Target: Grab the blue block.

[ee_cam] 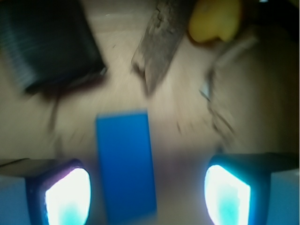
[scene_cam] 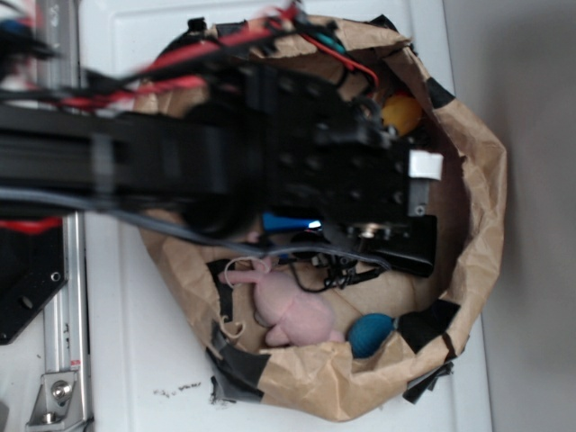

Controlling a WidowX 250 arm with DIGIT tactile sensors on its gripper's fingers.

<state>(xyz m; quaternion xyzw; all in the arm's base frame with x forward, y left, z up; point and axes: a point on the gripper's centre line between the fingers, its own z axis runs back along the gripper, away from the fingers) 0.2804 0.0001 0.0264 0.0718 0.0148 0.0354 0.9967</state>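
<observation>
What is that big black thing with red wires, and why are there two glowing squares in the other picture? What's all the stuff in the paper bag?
The big black thing is a robot arm, seen from a camera looking down from above. It reaches over a crumpled brown paper bag that is open like a bowl.

The other picture comes from a small camera on the arm's wrist, looking down past its gripper. The two glowing squares are its fingertips, lit up and spread apart. They hold nothing.

Lying on the paper between them is the blue block, closer to the left fingertip. From above only a sliver of it peeks out under the arm.

Also in the bag: a black box, a pink soft toy, a teal ball and something yellow, too blurry to name.
</observation>
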